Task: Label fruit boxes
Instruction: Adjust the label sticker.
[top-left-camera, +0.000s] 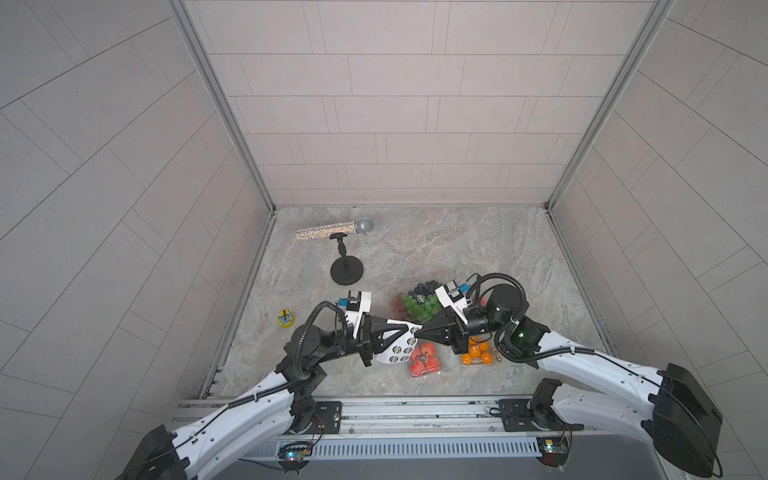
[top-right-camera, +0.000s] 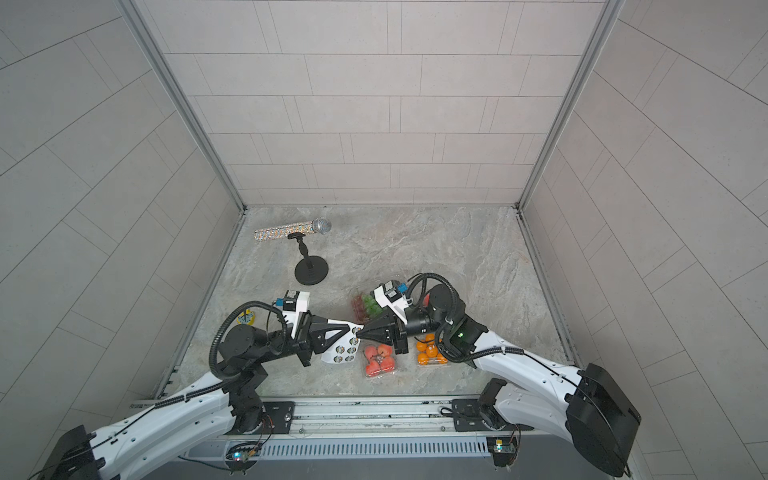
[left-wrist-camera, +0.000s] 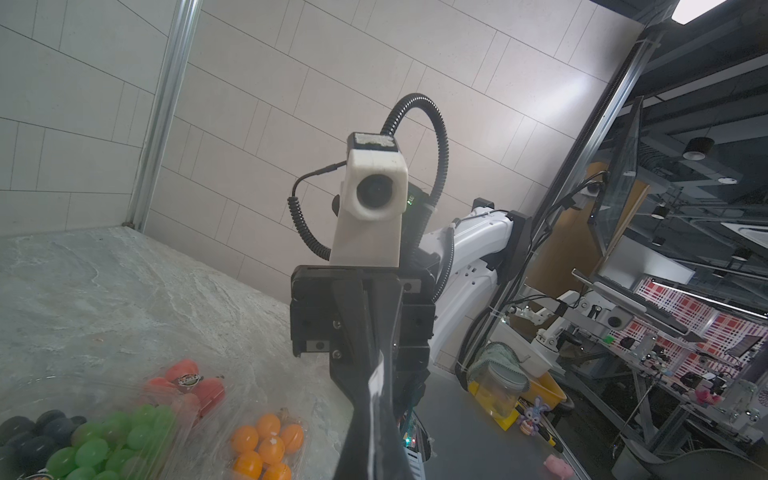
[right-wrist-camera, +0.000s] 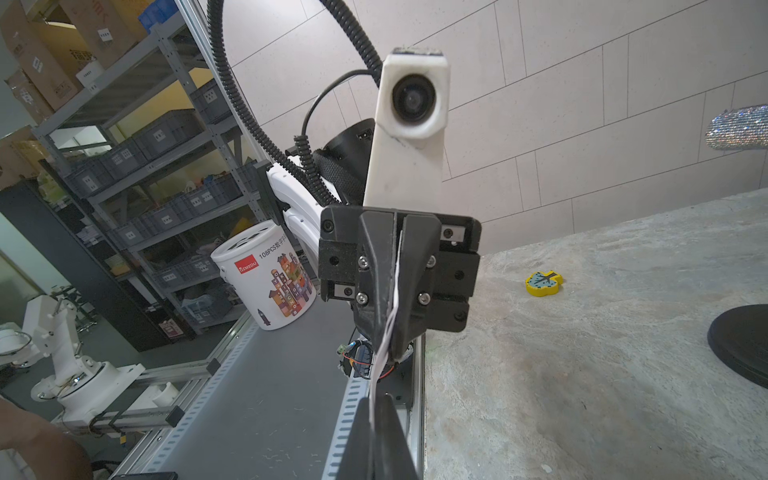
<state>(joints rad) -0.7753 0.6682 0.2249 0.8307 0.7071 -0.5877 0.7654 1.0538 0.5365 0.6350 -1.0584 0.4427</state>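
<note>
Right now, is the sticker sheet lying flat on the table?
No: the left tool holds the sticker sheet up off the table, and the right tool pinches its edge.

Two overhead views; wrist cameras (left-wrist-camera: 376, 191) face to face

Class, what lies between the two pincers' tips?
The white sticker sheet, pinched by left pincer and right pincer; both top views show it.
</note>
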